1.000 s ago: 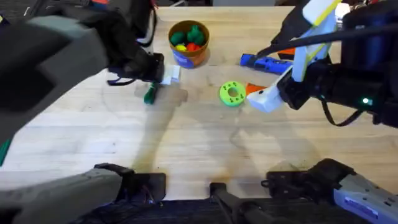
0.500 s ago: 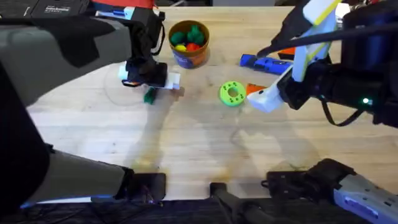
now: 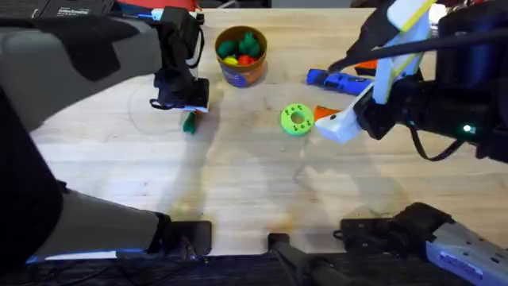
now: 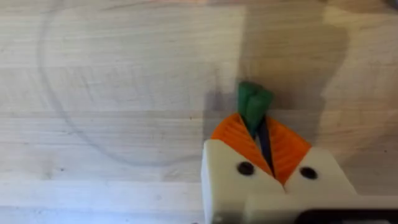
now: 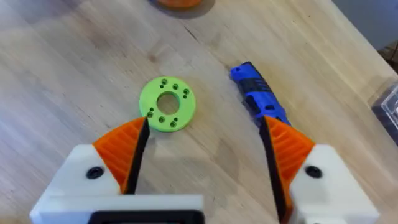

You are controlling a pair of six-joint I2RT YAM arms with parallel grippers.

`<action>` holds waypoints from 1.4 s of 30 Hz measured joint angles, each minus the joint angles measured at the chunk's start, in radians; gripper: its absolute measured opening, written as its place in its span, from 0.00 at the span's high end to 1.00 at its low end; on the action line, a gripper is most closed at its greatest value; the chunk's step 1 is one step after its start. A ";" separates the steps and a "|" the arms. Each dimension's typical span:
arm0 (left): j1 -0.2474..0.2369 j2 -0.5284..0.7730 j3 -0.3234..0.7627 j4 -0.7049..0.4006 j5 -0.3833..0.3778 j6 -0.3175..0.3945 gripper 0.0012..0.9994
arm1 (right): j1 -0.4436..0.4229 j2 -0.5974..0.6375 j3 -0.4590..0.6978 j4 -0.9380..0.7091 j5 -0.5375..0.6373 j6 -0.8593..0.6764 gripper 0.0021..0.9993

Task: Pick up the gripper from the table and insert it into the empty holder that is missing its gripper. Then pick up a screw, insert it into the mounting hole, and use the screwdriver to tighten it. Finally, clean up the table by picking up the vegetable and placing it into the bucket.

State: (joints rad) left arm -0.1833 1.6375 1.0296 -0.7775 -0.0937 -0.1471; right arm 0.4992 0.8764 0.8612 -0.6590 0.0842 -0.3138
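Observation:
The dark green vegetable (image 3: pixel 189 122) lies on the table (image 3: pixel 238 183), left of the bucket (image 3: pixel 240 56). My left gripper (image 3: pixel 191 110) is down over it. In the left wrist view its orange pads (image 4: pixel 233 134) are shut on the vegetable (image 4: pixel 254 102), which sticks out past the tips of the gripper (image 4: pixel 255 122). My right gripper (image 3: pixel 332 121) hovers open at the right. It (image 5: pixel 205 146) has nothing between its fingers. The blue screwdriver (image 3: pixel 336 79) (image 5: pixel 256 96) lies just beyond it. The loose gripper, the holder and the screw are out of view.
A lime-green ring-shaped disc (image 3: pixel 297 120) (image 5: pixel 166 104) lies just left of my right gripper. The bucket holds several coloured toy pieces. A white and yellow arm part (image 3: pixel 401 36) rises at the back right. Bare wood (image 3: pixel 254 199) spreads across the front.
My left gripper has come down on the vegetable. The vegetable stays in place. The right arm has not moved.

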 joint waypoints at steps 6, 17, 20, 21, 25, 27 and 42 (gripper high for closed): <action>0.001 0.004 0.264 -0.284 0.001 0.000 0.98 | 0.000 0.000 0.000 0.022 0.000 0.000 0.01; -0.039 -0.012 0.601 -0.165 0.288 -0.049 0.98 | 0.000 0.000 0.000 0.055 0.000 0.000 0.01; -0.073 0.014 0.601 -0.135 0.296 -0.160 0.98 | 0.000 0.000 0.000 0.055 0.000 0.000 0.01; -0.081 0.026 0.601 -0.130 0.297 -0.209 0.98 | 0.000 0.000 0.000 0.055 0.000 0.000 0.01; -0.090 0.080 0.600 -0.117 0.300 -0.411 0.98 | 0.000 0.000 0.000 0.055 0.000 0.000 0.00; -0.089 0.106 0.600 -0.112 0.300 -0.488 0.98 | 0.000 0.000 0.000 0.055 0.000 0.000 0.00; -0.094 0.195 0.599 -0.016 0.304 -0.670 0.31 | 0.000 0.000 0.000 0.055 0.000 0.000 0.01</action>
State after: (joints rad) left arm -0.2771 1.8326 1.6291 -0.7933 0.2100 -0.8168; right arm 0.4992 0.8761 0.8612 -0.6041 0.0841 -0.3138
